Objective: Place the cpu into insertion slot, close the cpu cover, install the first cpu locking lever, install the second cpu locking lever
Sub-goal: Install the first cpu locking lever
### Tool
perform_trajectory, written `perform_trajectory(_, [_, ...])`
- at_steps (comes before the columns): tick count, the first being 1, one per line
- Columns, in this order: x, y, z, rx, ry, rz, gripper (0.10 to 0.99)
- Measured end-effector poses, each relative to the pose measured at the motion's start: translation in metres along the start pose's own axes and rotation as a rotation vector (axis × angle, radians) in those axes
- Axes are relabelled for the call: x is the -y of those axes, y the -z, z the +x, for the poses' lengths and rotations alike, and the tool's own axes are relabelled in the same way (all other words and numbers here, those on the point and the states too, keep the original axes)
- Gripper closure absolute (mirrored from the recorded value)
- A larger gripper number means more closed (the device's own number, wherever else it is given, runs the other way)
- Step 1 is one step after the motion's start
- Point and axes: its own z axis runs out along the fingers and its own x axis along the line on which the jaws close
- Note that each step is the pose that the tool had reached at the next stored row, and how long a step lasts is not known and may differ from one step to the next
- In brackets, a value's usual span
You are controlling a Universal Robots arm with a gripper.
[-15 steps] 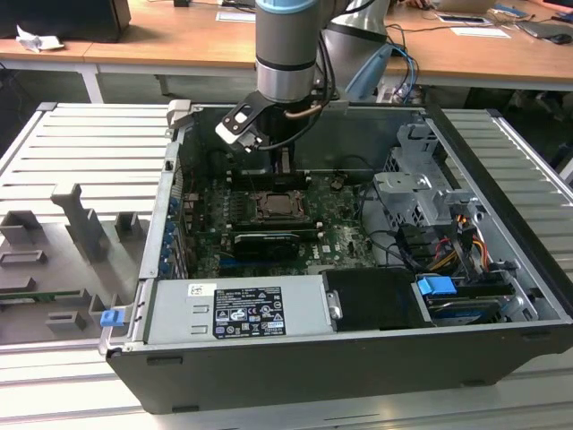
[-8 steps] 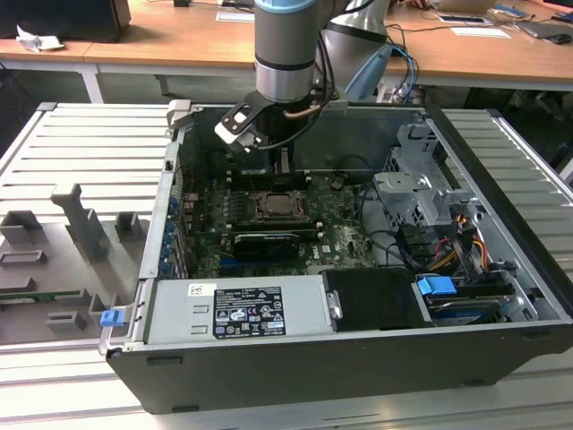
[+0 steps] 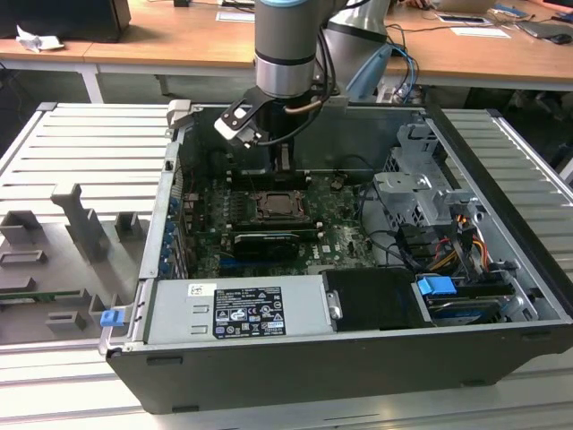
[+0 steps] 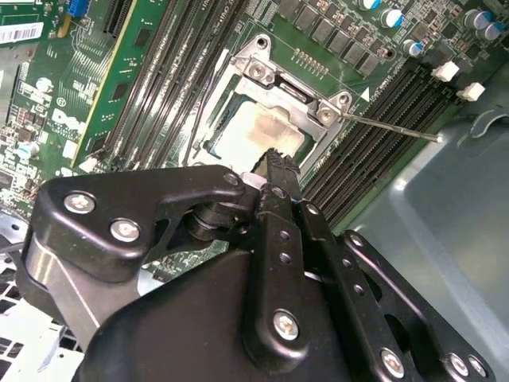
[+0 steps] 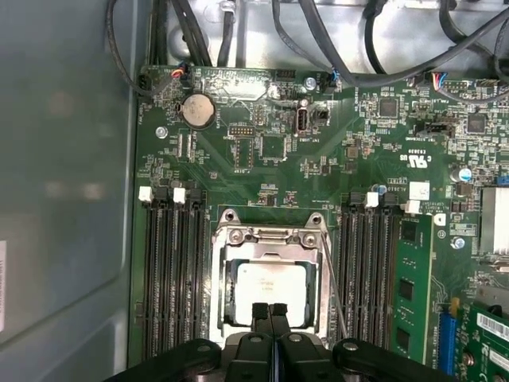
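Jaws together, empty, above cpu (image 5: pixel 266 285) under lowered cpu cover (image 5: pixel 270 237); memory slots (image 5: pixel 171 270) flank, lever rod (image 5: pixel 333 280) alongside.

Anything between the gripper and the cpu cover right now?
Nothing visible. The shut gripper hangs just over the cpu and the cpu cover. The thin lever rod lies off to one side of them.

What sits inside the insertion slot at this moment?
The cpu, its pale metal top showing through the cut-out centre of the cpu cover. The shut gripper hides one edge of it, and whatever lies beneath the chip is covered.
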Motion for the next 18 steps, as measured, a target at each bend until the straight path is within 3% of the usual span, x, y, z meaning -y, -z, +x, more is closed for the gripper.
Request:
perform_trajectory(3, [-0.0001,0.0074,0.0000,0.0000,0.000,0.000,0.980])
perform_trajectory(6, [-0.0003,0.0205,0.0001,0.0001,0.000,0.000,0.980])
perform_trajectory(12, [-0.0002,0.0205,0.0001,0.0001,0.071,0.000,0.980])
perform_trajectory(18, [-0.0003,0.0204,0.0001,-0.0005,0.098,0.001,0.980])
